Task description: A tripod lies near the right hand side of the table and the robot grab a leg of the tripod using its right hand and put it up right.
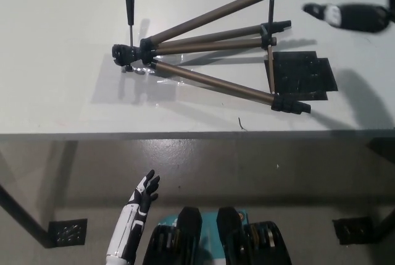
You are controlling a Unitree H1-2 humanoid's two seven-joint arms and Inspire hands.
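A: Judging from how things lie, we have nothing done yet. The tripod (210,55) lies flat on the worktop (62,92), head toward nine o'clock, its three legs fanned out toward three o'clock. No leg is grasped.

B: Agreed. Our right hand (345,15) is over the worktop at about two o'clock, near the leg tips but apart from them, touching nothing. It's blurred, so we cannot tell how far its fingers are spread.

A: And our left hand (143,192) rests below the worktop edge at seven o'clock, fingers apart, empty.

B: So everything is left: reach a leg, close on it, then raise the tripod onto its feet. The nearest leg ends beside a black patch (302,76).
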